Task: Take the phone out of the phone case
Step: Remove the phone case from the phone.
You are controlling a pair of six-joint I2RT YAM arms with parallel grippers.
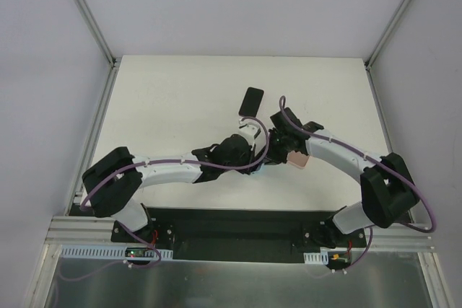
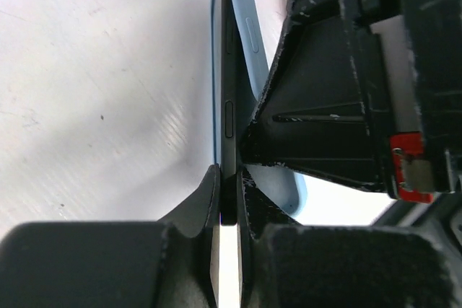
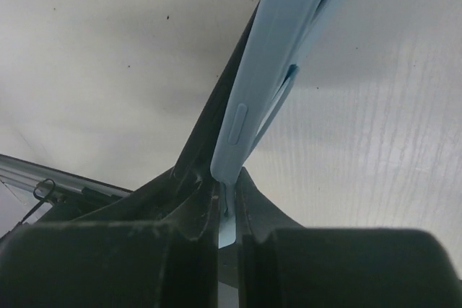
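Observation:
In the left wrist view, my left gripper (image 2: 229,178) is shut on the edge of the dark phone (image 2: 229,91). The light blue case (image 2: 249,34) is peeled away from the phone's right side. My right gripper (image 2: 325,106) sits close against it there. In the right wrist view, my right gripper (image 3: 227,185) is shut on the thin edge of the blue case (image 3: 253,99), with the dark phone edge (image 3: 220,91) just left of it. In the top view the left gripper (image 1: 253,151) and right gripper (image 1: 278,138) meet at the table's middle and mostly hide phone and case.
A flat black rectangular object (image 1: 251,101) lies on the white table (image 1: 166,99) just behind the grippers. A small pink-tan object (image 1: 297,159) sits beside the right arm's wrist. Grey walls and metal rails border the table.

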